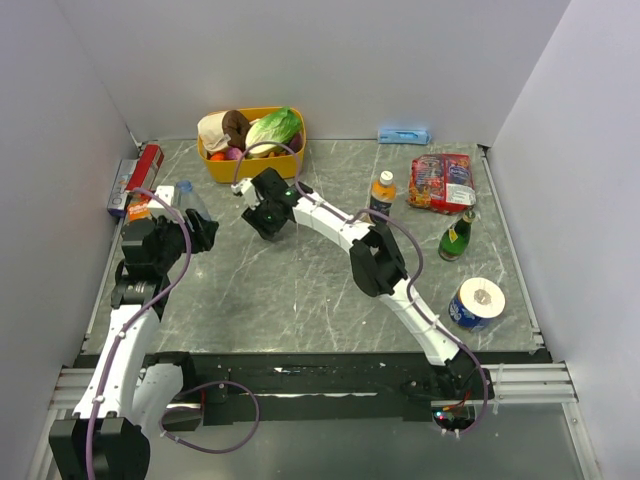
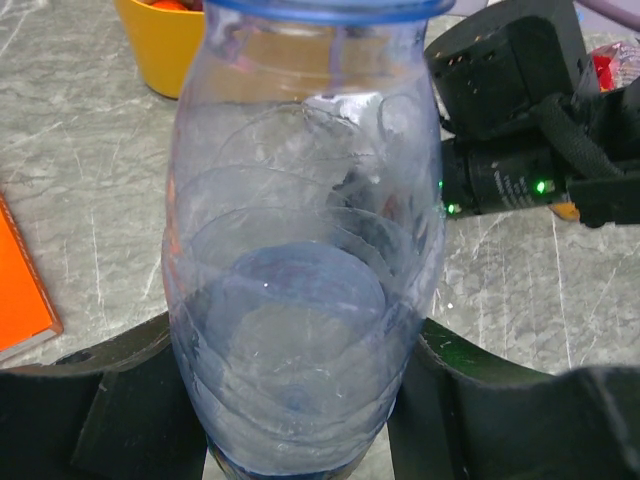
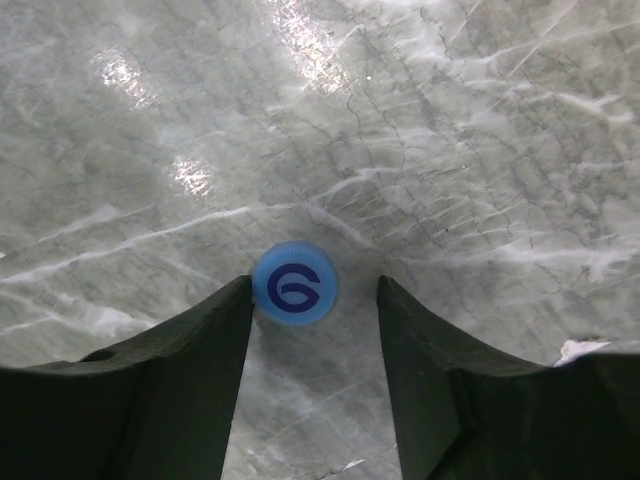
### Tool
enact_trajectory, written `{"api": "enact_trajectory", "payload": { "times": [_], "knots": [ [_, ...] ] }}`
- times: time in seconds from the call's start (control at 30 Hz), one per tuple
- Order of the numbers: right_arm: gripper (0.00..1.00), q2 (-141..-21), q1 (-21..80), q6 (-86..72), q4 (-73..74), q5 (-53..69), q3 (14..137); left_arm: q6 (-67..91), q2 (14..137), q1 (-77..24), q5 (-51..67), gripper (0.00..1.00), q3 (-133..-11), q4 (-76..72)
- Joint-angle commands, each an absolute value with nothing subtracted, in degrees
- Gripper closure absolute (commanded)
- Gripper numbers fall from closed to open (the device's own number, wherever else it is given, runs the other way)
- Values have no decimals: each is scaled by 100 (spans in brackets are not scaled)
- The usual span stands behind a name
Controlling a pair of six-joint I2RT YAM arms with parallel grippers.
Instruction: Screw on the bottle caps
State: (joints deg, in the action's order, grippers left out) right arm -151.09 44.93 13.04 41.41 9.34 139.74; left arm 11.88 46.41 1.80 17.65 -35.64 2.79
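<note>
The clear water bottle [image 2: 300, 250] with a blue rim stands between my left gripper's [image 2: 298, 345] fingers, which press on both its sides; it also shows in the top view [image 1: 186, 197], with my left gripper [image 1: 198, 235] at the left of the table. The blue cap [image 3: 294, 283], marked with a dark "6", lies flat on the table between my open right gripper's [image 3: 315, 290] fingers and touches the left fingertip. My right gripper [image 1: 270, 226] hangs low over the table's middle-back. The orange bottle [image 1: 383, 193] stands upright to its right, with a white top.
A yellow basket [image 1: 212, 165] of food stands at the back. A dark green bottle [image 1: 456, 236], a red snack packet [image 1: 443, 181] and a blue-and-white can [image 1: 476, 303] are at the right. Boxes [image 1: 137, 178] lie at the left edge.
</note>
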Motion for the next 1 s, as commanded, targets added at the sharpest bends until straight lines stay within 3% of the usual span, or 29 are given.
{"api": "enact_trajectory", "payload": {
  "times": [0.0, 0.23, 0.63, 0.93, 0.97],
  "knots": [
    [43, -15170, 4693, 1362, 4227, 580, 14089, 1301, 4676, 220, 1732, 99, -3718, -149],
    [41, -14951, 4658, 1441, 4087, 826, 13729, 1275, 4790, 220, 1801, 99, -3700, -141],
    [53, -14933, 4518, 1459, 4219, 861, 13676, 1222, 4834, 220, 1925, 99, -3674, -61],
    [54, -14836, 4509, 1634, 4236, 844, 13483, 1143, 4825, 220, 2065, 99, -3577, -70],
    [68, -14819, 4500, 1678, 4254, 948, 13482, 1116, 4851, 228, 2109, 99, -3577, -70]
  ]
}}
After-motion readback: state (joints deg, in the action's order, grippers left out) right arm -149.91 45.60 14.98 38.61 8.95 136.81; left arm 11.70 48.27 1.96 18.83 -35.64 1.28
